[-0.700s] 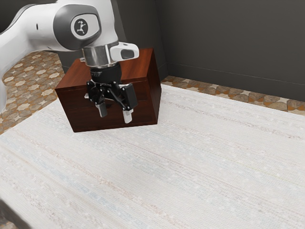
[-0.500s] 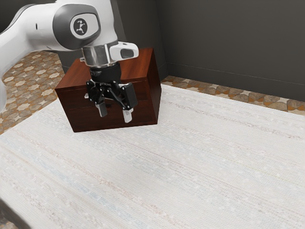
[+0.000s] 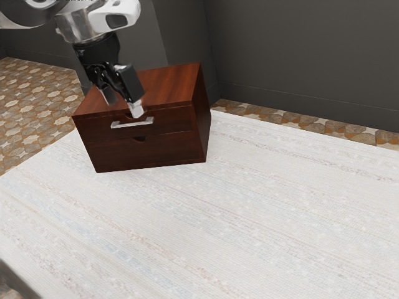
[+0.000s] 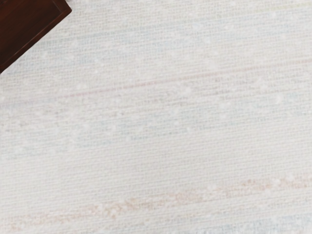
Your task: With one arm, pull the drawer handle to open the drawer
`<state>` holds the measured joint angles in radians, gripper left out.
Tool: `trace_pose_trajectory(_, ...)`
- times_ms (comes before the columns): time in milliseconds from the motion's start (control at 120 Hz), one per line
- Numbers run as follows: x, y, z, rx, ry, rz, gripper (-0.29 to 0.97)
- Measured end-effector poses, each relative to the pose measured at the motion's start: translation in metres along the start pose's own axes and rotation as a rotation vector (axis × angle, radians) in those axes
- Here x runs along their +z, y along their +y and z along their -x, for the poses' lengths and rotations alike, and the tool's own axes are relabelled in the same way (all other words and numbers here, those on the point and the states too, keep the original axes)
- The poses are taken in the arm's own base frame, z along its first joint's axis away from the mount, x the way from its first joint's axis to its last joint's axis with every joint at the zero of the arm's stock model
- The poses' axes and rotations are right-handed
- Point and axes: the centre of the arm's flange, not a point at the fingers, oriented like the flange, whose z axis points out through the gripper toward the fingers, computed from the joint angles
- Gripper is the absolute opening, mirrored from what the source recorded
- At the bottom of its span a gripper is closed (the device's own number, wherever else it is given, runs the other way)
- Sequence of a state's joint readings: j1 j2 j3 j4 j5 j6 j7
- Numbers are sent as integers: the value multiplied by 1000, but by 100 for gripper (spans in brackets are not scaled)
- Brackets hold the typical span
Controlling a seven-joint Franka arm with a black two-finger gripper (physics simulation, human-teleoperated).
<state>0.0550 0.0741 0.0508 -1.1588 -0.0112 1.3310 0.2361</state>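
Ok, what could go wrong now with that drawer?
The open gripper hangs tilted just above the thin silver handle, so a finger might slip off. The wooden box only rests on the table, so a pull might drag it all instead of opening the drawer.

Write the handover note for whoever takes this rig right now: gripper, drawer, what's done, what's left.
Gripper: the black two-finger gripper is open and holds nothing. It hangs tilted just above the silver bar handle, with its white-tipped finger closest to it.
Things: the dark red-brown wooden cabinet sits on the pale woven tabletop. Its upper drawer looks flush with the front.
Done: approach only.
Left: straddle the handle, close on it, and pull the drawer out.
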Motion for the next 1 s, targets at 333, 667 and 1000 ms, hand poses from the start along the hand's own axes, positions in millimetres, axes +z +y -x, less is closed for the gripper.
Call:
trace_pose_trajectory(333, 74, -67, -40, 423, -75, -75, 68)
trace_pose_trajectory(667, 107, -130, -25, 702, -47, -4, 68)
trace_pose_trajectory(1000, 149, -153, -59, 905, -6, -36, 68)
